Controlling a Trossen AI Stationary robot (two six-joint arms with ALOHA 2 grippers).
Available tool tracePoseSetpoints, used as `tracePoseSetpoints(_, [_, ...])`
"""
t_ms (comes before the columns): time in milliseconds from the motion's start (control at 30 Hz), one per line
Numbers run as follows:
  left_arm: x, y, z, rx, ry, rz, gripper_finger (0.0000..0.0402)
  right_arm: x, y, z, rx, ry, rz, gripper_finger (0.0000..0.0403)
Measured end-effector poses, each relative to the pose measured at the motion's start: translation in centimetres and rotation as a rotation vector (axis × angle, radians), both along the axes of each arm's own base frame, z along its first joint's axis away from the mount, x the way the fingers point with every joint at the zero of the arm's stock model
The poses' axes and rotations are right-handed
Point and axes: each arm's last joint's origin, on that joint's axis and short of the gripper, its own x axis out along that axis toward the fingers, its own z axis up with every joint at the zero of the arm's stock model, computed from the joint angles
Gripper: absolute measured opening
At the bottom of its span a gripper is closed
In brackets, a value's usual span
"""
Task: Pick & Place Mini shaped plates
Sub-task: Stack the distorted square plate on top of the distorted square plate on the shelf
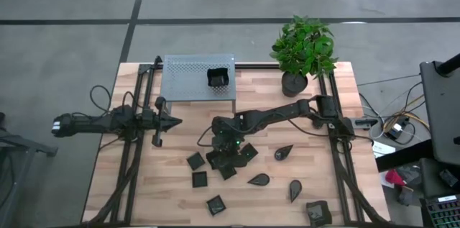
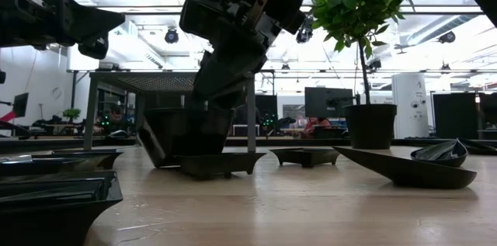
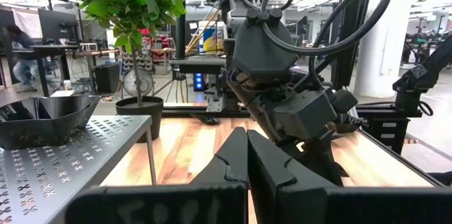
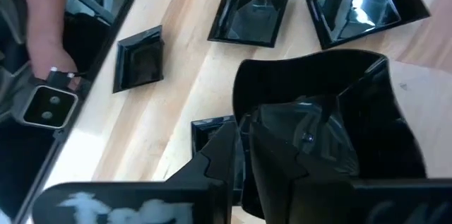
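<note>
The right gripper (image 1: 221, 157) is down among the clustered mini shaped plates (image 1: 196, 161), fingers narrowly parted around a square plate's (image 4: 332, 111) wall, apparently mid-pick. Next comes a firm close and lift. The left gripper (image 1: 171, 121), pinched closed, waits apart

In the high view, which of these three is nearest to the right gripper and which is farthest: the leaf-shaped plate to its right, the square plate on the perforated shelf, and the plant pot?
From the right gripper, nearest first:
1. Leaf-shaped plate, on the table to its right.
2. Square plate, up on the perforated shelf at the table's far edge.
3. Plant pot, at the far right corner.
</note>
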Motion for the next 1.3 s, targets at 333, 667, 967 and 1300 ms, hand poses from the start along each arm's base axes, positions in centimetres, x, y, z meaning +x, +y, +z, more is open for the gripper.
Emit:
tracePoseSetpoints(333, [0.0, 0.0, 0.0, 0.0, 0.0, 0.0, 0.0, -0.1, 1.1, -0.3, -0.041, -0.021, 0.023, 0.0062])
tracePoseSetpoints(667, [0.0, 0.0, 0.0, 0.0, 0.0, 0.0, 0.0, -0.2, 1.3, -0.3, -0.064, -0.027, 0.023, 0.0072])
tracePoseSetpoints(967, [0.0, 0.0, 0.0, 0.0, 0.0, 0.0, 0.0, -0.1, 1.4, -0.4, -0.09, -0.029, 0.01, 0.0064])
tracePoseSetpoints(1300, [0.0, 0.0, 0.0, 0.0, 0.0, 0.0, 0.0, -0.2, 1.5, -0.6, -0.102, -0.028, 0.008, 0.0059])
